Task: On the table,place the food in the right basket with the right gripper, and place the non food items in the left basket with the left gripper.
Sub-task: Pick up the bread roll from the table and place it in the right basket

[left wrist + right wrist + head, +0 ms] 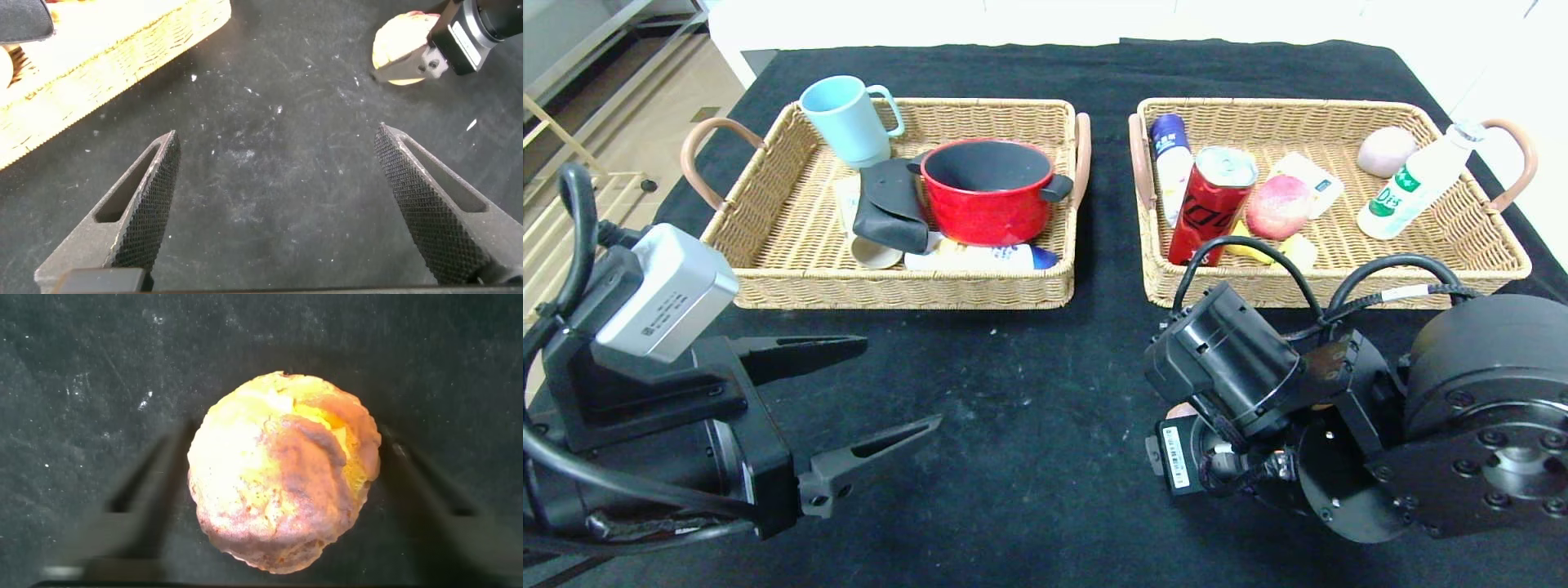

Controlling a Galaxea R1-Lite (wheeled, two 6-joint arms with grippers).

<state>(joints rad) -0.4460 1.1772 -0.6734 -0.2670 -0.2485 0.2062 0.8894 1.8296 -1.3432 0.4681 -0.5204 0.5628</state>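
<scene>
A round golden-brown muffin [282, 469] lies on the black table in front of the right basket [1339, 296]. My right gripper [288, 433] points straight down over it, open, one finger on each side close to its edges. In the head view the right wrist hides all but a sliver of the muffin [1181, 409]. The left wrist view shows the muffin [399, 51] farther off. My left gripper [903, 382] hovers open over bare table in front of the left basket [898, 291], with nothing between its fingers [155, 192].
The left basket holds a light blue mug [845, 118], a red pot [988, 192], a black pouch [890, 204] and a white tube [980, 258]. The right basket holds a red can [1210, 208], an apple [1278, 206], a white bottle [1417, 184] and other packets.
</scene>
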